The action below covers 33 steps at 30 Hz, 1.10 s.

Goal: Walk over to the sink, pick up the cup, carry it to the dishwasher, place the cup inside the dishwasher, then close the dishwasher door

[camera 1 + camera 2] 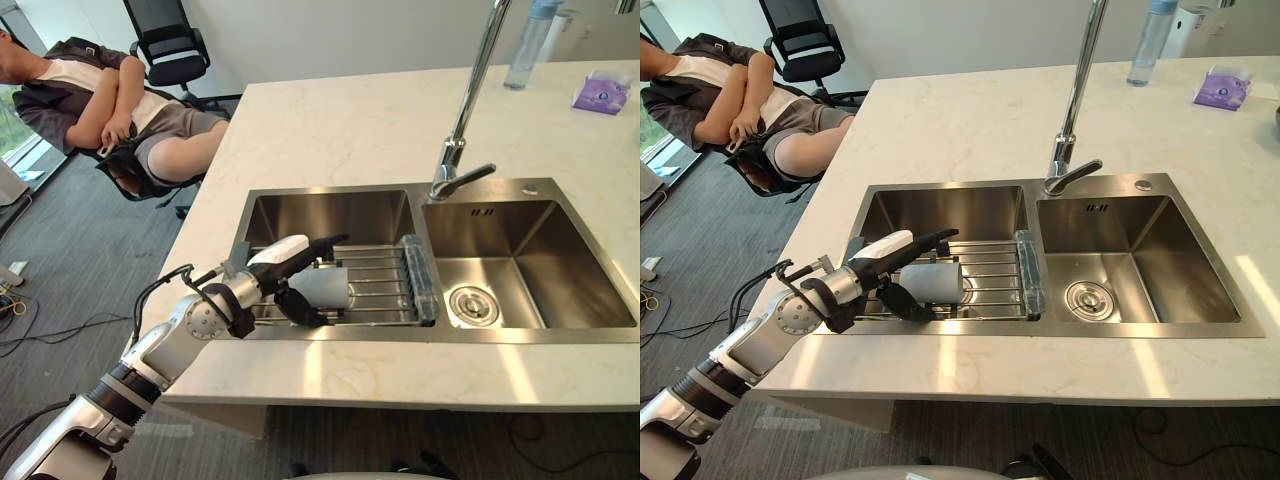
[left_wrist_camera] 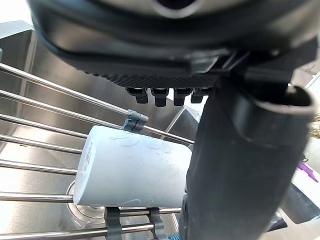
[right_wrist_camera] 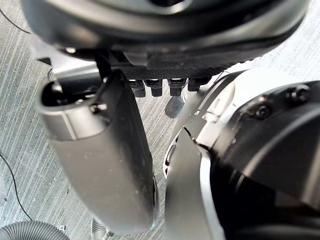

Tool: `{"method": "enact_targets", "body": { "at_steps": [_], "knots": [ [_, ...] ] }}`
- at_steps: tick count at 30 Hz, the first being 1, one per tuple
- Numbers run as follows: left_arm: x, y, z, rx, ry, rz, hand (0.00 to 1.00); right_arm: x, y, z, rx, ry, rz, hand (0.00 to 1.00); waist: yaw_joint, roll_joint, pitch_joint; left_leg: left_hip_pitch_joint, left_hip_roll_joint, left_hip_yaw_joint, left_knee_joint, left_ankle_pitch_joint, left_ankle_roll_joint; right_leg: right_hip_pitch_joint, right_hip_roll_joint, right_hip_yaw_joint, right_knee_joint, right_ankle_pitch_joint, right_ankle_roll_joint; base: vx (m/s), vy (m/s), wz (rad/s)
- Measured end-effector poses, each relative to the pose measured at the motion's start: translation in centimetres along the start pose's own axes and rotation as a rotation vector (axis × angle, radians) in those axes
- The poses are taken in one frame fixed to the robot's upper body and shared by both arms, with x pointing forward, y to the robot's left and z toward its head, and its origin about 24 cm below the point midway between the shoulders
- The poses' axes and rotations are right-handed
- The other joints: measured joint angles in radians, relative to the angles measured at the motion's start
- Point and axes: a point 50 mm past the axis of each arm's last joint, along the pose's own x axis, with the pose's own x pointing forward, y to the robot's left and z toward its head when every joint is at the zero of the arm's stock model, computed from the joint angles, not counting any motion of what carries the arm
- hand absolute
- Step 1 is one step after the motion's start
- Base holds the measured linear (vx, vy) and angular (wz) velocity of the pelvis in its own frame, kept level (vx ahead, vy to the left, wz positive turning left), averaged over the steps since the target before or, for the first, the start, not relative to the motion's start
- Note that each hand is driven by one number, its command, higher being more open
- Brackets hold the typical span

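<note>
The cup (image 1: 322,288) lies on its side on the wire rack (image 1: 385,275) across the left sink basin (image 1: 330,215), long axis left to right. The left robot hand (image 1: 270,270) straddles it, open and gripping nothing: fingers on the far side, thumb on the near side. The cup is pale, with a faint raised pattern on its side. The right robot hand (image 3: 100,150) hangs relaxed and empty over the floor.

Kitchen island in a carpeted office.
Pale marble-look countertop (image 1: 340,120) centre and right; grey carpet floor (image 1: 80,260) at left. Black office chair (image 1: 170,45) upper left against white wall (image 1: 330,30); person (image 1: 110,110) slumped nearby, window (image 1: 12,135) at far left edge.
</note>
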Motion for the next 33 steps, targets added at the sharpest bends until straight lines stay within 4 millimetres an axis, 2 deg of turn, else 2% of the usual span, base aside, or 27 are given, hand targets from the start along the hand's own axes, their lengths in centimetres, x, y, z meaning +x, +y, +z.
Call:
{"method": "enact_targets", "body": {
  "at_steps": [10,21,33],
  "knots": [
    [0.4,0.2,-1.0,-0.011,0.044,-0.001,1.0,0.0,0.1,0.1,0.0,0.0,0.001,1.0,-0.01,0.001,0.0,0.001,0.0,0.005,0.0,0.0,0.0,-0.002,0.0,0.004,0.0,0.002,0.001,0.0,0.0,0.0],
    [1.1,1.0,-1.3,-0.037,0.072,-0.097,1.0,0.0,0.1,0.4,-0.004,-0.009,0.005,1.0,-0.017,0.009,0.002,0.006,0.001,0.019,-0.001,-0.002,-0.001,-0.004,0.0,0.018,-0.002,0.004,0.0,-0.01,-0.001,-0.03],
    [1.9,2.2,-1.9,-0.088,0.19,-0.237,1.0,0.0,0.2,1.0,-0.022,-0.026,0.013,1.0,-0.053,0.025,0.008,0.014,0.005,0.03,-0.001,-0.007,-0.002,-0.004,0.0,0.03,-0.002,0.004,0.0,0.0,-0.002,-0.02]
  ]
}}
